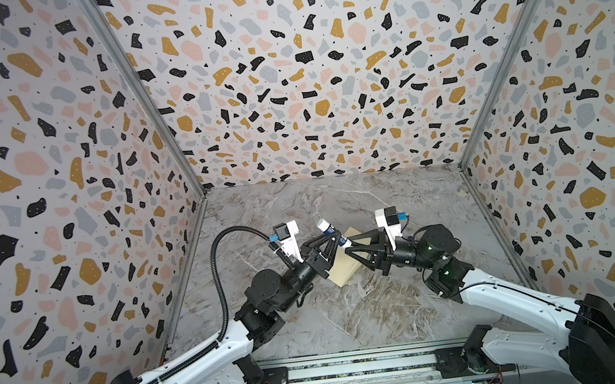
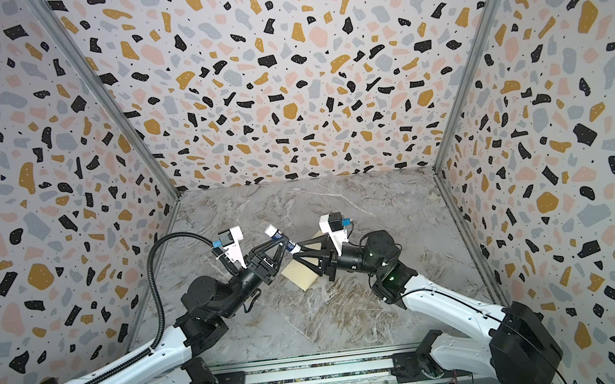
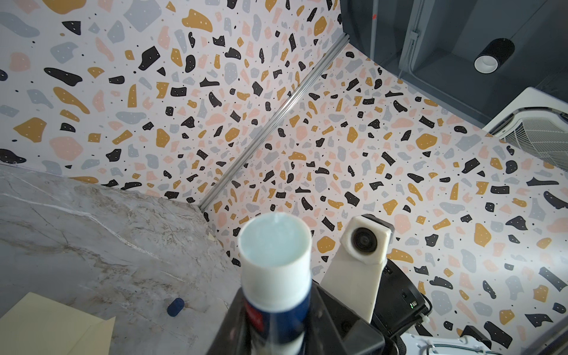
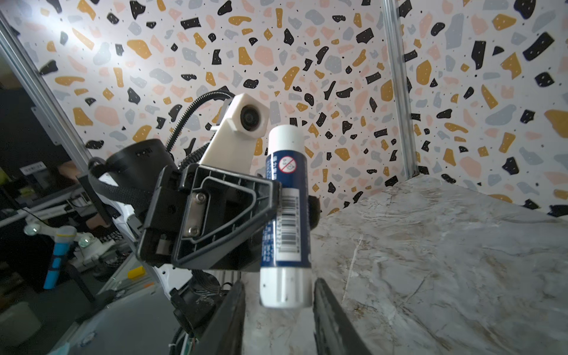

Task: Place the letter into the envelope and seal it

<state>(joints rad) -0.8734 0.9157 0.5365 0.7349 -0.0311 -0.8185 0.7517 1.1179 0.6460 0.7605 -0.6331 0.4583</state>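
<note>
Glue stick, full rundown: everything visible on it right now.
The glue stick is a plastic-looking cylinder: navy label with barcode and a red prohibition symbol, white at both ends. One end has a flat, pale bluish face; cap or bare glue, cannot tell. It is held tilted, off the table. The left hand clamps its navy middle; the right hand has its fingers flanking the other white end, with a gap on one side.

Glue stick (image 4: 284, 215): smooth white plastic, glossy blue label. Envelope (image 3: 46, 325): matt cream paper. Tabletop (image 1: 350, 313): marble-look, smooth.
</note>
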